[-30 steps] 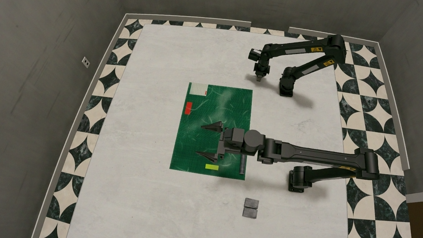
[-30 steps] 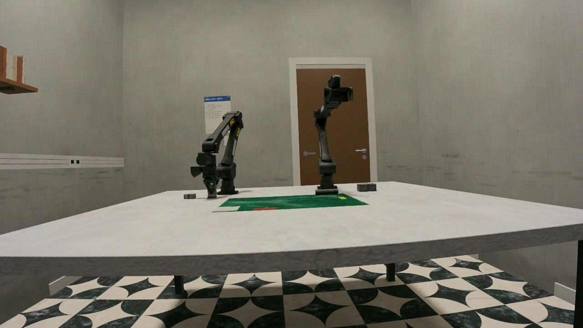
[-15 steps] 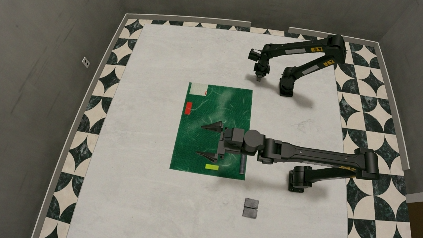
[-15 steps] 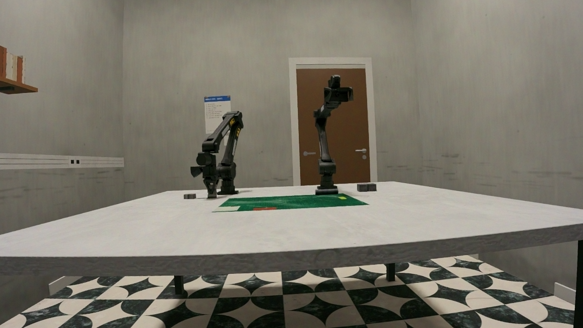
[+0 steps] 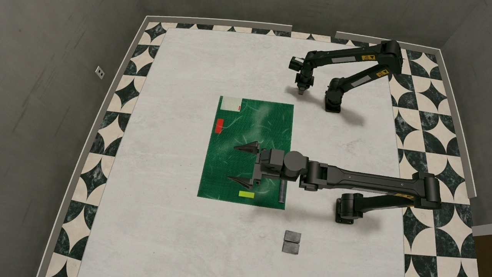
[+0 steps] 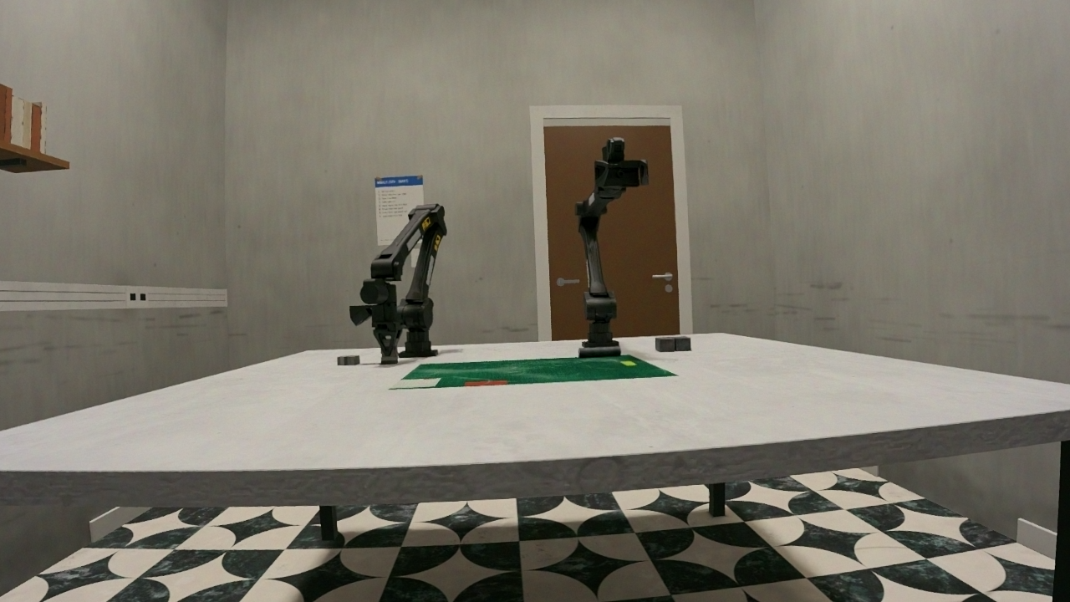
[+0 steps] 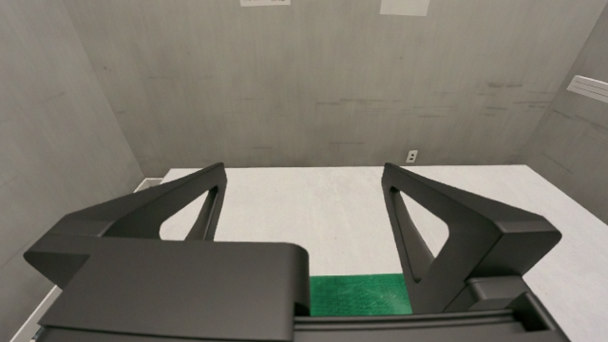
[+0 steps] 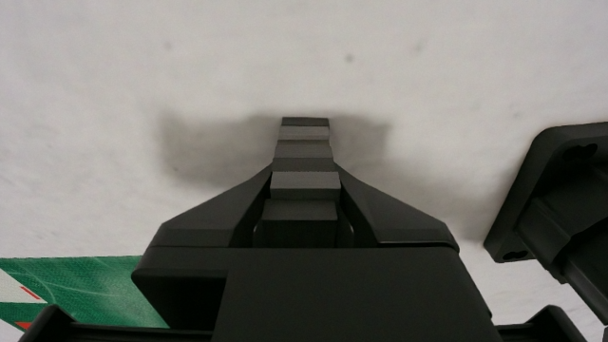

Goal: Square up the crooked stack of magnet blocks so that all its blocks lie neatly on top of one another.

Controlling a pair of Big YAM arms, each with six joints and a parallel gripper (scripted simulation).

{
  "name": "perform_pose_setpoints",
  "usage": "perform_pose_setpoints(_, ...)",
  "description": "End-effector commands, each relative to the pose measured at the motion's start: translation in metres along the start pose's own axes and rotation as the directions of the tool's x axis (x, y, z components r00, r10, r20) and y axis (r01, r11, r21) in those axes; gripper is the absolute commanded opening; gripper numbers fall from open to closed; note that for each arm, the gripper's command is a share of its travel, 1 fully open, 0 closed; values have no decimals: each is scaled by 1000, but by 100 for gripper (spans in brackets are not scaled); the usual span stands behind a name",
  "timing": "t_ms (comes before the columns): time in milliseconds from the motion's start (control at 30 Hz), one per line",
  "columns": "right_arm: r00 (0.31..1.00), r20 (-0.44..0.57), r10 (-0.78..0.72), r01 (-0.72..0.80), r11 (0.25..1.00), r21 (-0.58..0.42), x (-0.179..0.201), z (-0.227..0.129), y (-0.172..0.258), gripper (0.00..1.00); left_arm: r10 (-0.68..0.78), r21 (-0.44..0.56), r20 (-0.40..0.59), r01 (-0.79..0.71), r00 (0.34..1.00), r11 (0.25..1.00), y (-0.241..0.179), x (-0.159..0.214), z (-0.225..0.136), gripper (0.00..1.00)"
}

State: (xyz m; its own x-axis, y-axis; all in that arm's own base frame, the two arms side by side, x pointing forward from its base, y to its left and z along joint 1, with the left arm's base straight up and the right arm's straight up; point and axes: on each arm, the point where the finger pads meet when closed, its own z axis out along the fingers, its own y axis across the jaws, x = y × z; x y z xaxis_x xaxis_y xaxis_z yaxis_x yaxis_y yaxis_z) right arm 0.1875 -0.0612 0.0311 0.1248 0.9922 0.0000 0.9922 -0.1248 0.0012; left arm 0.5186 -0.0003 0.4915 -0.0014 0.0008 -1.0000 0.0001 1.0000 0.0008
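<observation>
Near the top-right corner of the table [image 5: 154, 137] [image 6: 523, 434] [image 7: 304, 209] [image 8: 142, 57] in the top view, on the bare top between the mat [image 5: 251, 120] [image 6: 523, 370] [image 7: 356, 294] [image 8: 95, 285] and the top edge, the stack [image 5: 301, 92] [image 6: 388, 360] [image 8: 305, 180] sits at the right gripper [image 5: 301, 89] [image 6: 388, 353] [image 8: 303, 171], whose fingers appear to pinch its two sides. The right wrist view shows the blocks stepped, with their edges slightly out of line. The left gripper [image 5: 231, 162] [image 6: 627, 172] [image 7: 304, 171] is spread wide over the mat, holding nothing. The step in hand looks like pressing the blocks flush. Keep the pads upright and parallel to the block faces, and add pressure slowly, so the blocks slide rather than twist or tip. A squeeze trues only the sides the pads touch; the steps facing the camera probably need a second press after a quarter turn of the wrist. Open evenly before lifting, since magnets may cling or jump if a finger drags one.

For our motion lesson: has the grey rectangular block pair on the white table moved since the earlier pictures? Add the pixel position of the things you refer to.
No; the grey rectangular block pair [image 5: 292, 237] [image 6: 673, 344] sits unchanged beyond the green mat's [image 5: 213, 172] [image 6: 523, 372] yellow-patch end.
</observation>
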Motion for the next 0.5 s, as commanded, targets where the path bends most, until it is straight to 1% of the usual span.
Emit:
perform_pose_setpoints(0,1000,0,-2,2,1000,-7,0,-6,7,27,-16,4,48,16,999,1000,-2,-26,-1,100)
perform_pose_setpoints(67,1000,0,-2,2,1000,-7,0,-6,7,27,-16,4,48,16,999,1000,-2,-26,-1,100)
perform_pose_setpoints(100,1000,0,-2,2,1000,-7,0,-6,7,60,-16,4,48,16,999,1000,-2,-26,-1,100)
perform_pose_setpoints(467,1000,1,-2,2,1000,-10,-1,-6,8,60,-16,4,48,16,999,1000,-2,-26,-1,100)
